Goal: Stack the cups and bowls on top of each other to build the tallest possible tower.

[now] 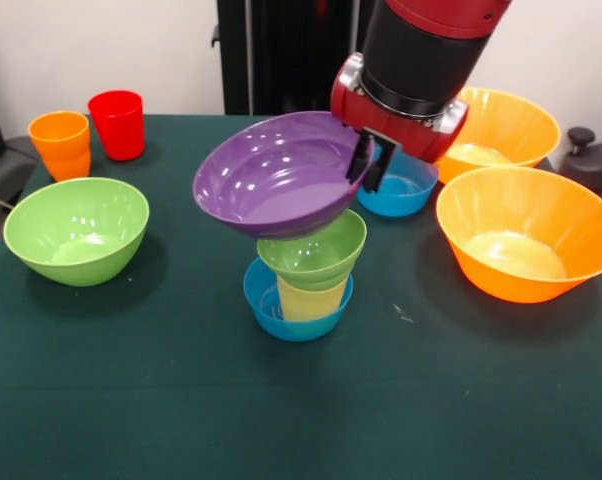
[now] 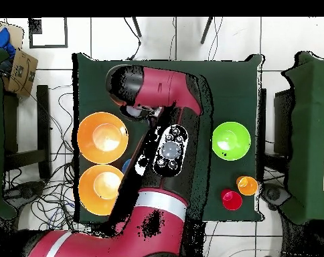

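A tilted purple bowl [image 1: 276, 175] hangs over the tower, with my gripper [image 1: 369, 162] shut on its right rim. Its underside meets the rim of the small green bowl [image 1: 316, 250]; I cannot tell if it rests there. That green bowl sits on a pale yellow cup [image 1: 311, 298], which stands in a small blue bowl [image 1: 281, 315]. An orange cup [image 1: 61, 143] and a red cup [image 1: 117, 123] stand at the far left. In the overhead view the arm [image 2: 166, 94] hides the tower and gripper.
A large green bowl [image 1: 76, 230] [image 2: 231, 140] sits at the left. Two very large orange bowls [image 1: 529, 232] [image 1: 501, 125] fill the right side, with a second small blue bowl [image 1: 399, 188] behind the gripper. Overhead, the orange bowls [image 2: 102, 137] [image 2: 101, 189] sit left.
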You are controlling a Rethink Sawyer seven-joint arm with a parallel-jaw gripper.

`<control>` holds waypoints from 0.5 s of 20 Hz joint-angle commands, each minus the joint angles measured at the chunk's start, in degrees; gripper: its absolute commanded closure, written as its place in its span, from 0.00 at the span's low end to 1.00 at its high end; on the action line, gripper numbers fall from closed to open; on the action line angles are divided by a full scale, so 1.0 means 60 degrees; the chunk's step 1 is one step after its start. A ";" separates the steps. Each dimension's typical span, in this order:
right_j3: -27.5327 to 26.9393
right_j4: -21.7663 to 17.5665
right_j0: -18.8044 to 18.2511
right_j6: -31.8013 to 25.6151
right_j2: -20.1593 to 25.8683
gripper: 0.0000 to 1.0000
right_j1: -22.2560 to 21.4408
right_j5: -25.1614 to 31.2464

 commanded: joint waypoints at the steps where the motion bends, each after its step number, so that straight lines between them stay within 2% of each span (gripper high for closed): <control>1: -0.0123 0.0674 0.0357 0.2822 0.0651 1.00 0.0256 -0.0640; 5: -0.0280 0.0943 0.0529 0.3257 0.0519 1.00 0.0402 -0.0943; 10: -0.0597 0.0767 0.0788 0.3571 0.0147 1.00 0.0633 -0.1216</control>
